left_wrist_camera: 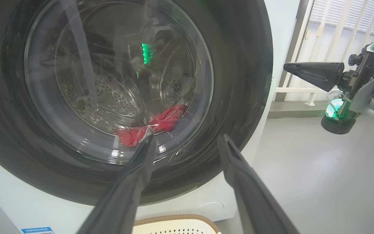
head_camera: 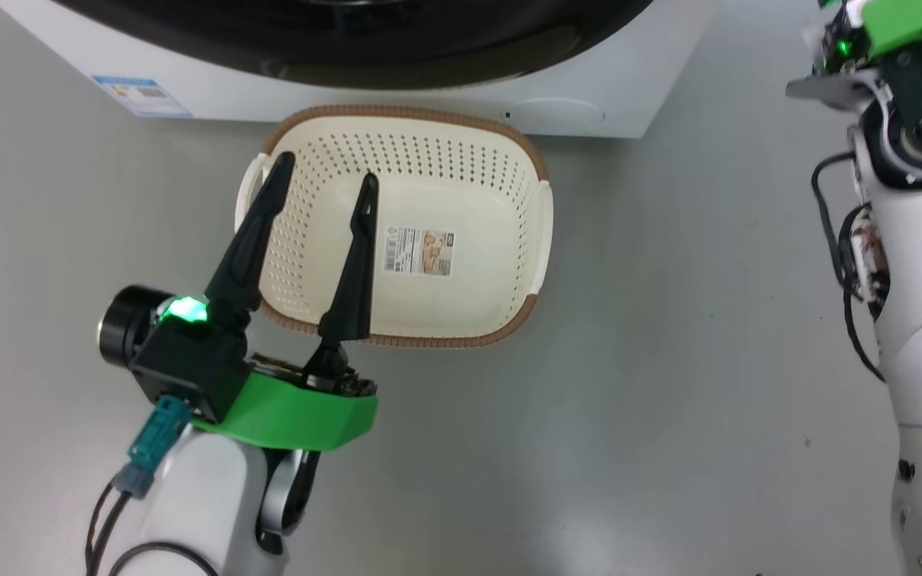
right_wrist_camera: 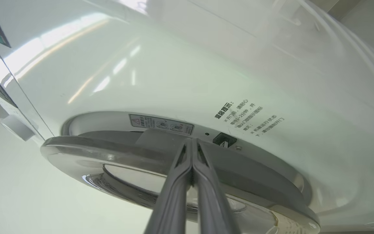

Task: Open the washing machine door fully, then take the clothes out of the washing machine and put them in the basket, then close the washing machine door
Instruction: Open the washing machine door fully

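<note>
Left gripper [head_camera: 326,166] jaws spread wide above basket [head_camera: 405,112], right gripper [right_wrist_camera: 192,141] jaws clenched empty at washing machine door [right_wrist_camera: 86,148] edge, clothes [left_wrist_camera: 154,125] behind glass

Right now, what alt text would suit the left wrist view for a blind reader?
Red clothes lie behind the glass of the washing machine door. The open left claw points at it, the basket rim showing at the bottom edge; the shut right claw points in from the right.

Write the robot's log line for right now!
door: not fully open | clothes: red, inside washing machine | basket: empty, on floor | left hand: open, above basket | right hand: shut, at door edge
</note>
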### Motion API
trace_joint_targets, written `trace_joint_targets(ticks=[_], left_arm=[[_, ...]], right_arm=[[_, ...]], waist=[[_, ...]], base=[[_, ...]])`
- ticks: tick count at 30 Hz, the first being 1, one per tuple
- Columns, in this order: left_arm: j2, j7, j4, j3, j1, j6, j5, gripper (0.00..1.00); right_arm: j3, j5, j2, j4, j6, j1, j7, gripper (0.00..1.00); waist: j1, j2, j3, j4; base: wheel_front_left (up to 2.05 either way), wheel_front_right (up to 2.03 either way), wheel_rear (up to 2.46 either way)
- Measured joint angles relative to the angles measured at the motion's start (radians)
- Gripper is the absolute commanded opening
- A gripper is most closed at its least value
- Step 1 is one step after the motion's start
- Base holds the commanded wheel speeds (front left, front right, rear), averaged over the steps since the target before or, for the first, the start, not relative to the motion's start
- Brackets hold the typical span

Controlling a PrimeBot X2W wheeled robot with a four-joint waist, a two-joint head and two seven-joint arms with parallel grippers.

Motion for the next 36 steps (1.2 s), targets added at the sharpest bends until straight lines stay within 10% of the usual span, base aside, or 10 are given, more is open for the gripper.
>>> trace_joint_targets(ticks=[36], left_arm=[[-0.001, -0.002, -0.003, -0.018, -0.062, 0.007, -0.003, 1.0]], right_arm=[[0.039, 0.128, -0.032, 0.097, -0.004, -0.186, 0.288, 0.0]], waist=[[0.0, 0.0, 0.102, 0.007]], base=[[0.0, 0.0, 0.0]])
